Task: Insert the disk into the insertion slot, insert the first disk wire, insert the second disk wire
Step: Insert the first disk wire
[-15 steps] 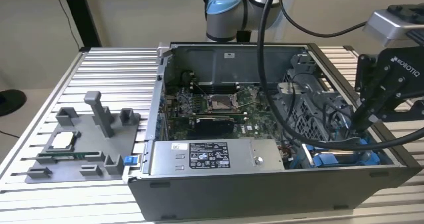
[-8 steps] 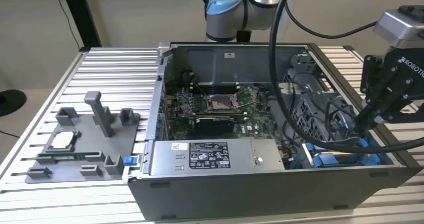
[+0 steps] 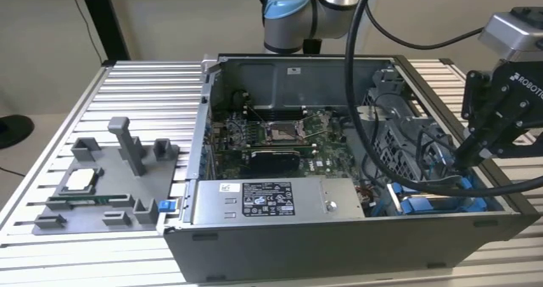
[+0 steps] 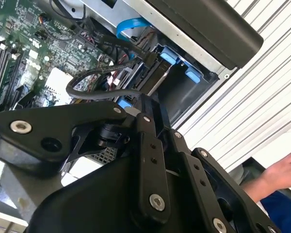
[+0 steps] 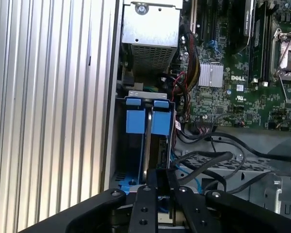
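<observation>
the tool (image 5: 162,175) is clenched narrow, though whether it pinches anything i cannot tell; it hangs right over the disk (image 5: 148,145), which stands on edge in the insertion slot (image 5: 131,162) between blue clips (image 5: 150,121), at the case's (image 3: 339,249) 4 o'clock corner in the exterior view; black cables (image 5: 208,158) lie just beside; so seemingly the wire step, calling for square alignment with the disk's end.

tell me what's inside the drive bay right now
In the first wrist view, the drive bay holds the disk, edge-up, with two blue clips at one end. Its other end is covered by the end effector, so any cable plugged there cannot be seen.
</observation>
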### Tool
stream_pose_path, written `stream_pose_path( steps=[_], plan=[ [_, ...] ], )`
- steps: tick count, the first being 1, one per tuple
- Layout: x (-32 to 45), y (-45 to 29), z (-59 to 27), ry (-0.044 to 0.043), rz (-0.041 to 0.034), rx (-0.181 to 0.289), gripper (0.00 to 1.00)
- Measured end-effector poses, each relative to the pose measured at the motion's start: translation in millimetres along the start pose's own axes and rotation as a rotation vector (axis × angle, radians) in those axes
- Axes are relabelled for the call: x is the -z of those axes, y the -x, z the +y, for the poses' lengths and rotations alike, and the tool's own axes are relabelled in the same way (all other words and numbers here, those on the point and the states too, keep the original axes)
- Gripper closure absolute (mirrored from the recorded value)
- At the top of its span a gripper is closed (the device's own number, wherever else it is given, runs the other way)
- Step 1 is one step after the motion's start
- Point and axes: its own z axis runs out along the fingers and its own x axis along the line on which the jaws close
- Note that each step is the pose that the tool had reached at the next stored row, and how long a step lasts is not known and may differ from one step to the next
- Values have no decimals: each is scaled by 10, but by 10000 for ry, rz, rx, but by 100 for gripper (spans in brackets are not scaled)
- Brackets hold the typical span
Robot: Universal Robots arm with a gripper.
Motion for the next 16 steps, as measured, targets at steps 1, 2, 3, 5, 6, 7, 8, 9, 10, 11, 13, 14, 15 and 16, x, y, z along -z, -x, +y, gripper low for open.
stream_pose_path(
  steps=[1, 2, 3, 5, 6, 7, 8, 9, 10, 11, 13, 14, 15, 16],
  plan=[
    [-5, 0, 0, 0, -1, 0, 100],
    [-12, -1, -1, 2, -2, 0, 100],
    [-21, -1, -2, 2, -1, 0, 100],
    [-47, -1, -4, 2, 0, -1, 100],
    [-63, -2, -5, 2, -1, -4, 100],
    [-79, -2, -7, 2, -2, -9, 100],
    [-94, -3, -8, 2, -3, -35, 100],
    [-108, -3, -9, 3, -8, -85, 100],
    [-121, -4, -11, 2, -18, -124, 100],
    [-132, -4, -13, 2, -31, -155, 100],
    [-153, -5, -17, -1, -75, -226, 100],
    [-160, -6, -19, -4, -133, -252, 100],
    [-169, -6, -20, -7, -207, -271, 100],
    [-181, -7, -24, -8, -253, -283, 100]
  ],
)
